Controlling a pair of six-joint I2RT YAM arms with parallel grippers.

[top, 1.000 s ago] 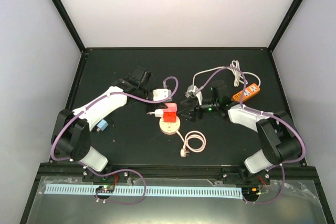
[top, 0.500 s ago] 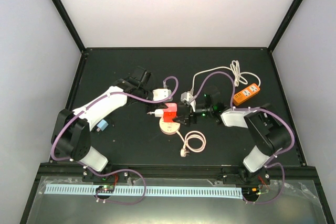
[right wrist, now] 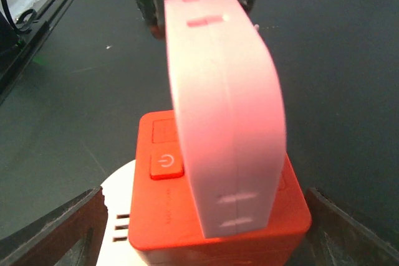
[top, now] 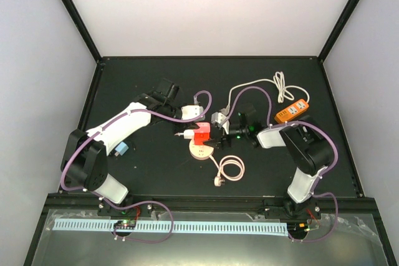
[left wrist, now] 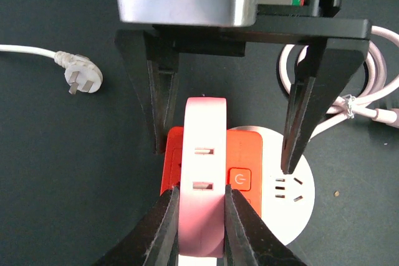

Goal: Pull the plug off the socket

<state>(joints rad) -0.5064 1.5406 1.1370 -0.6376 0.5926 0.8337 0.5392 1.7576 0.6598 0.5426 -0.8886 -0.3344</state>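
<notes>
Pale pink flat plastic plug (left wrist: 201,179): lower end cut off by the left wrist view's bottom edge; blurred in the right wrist view.
Red plastic cube socket (right wrist: 181,222): underside cut off by the right wrist view's bottom edge; top partly covered by the plug.
Round white base (left wrist: 280,216): partly hidden under the socket.
Right jaws: only the tips show, in the right wrist view's lower corners.
White cord (left wrist: 25,50): runs off the picture's left edge.
Overhead view: the joint between plug and socket is too small to tell.
</notes>
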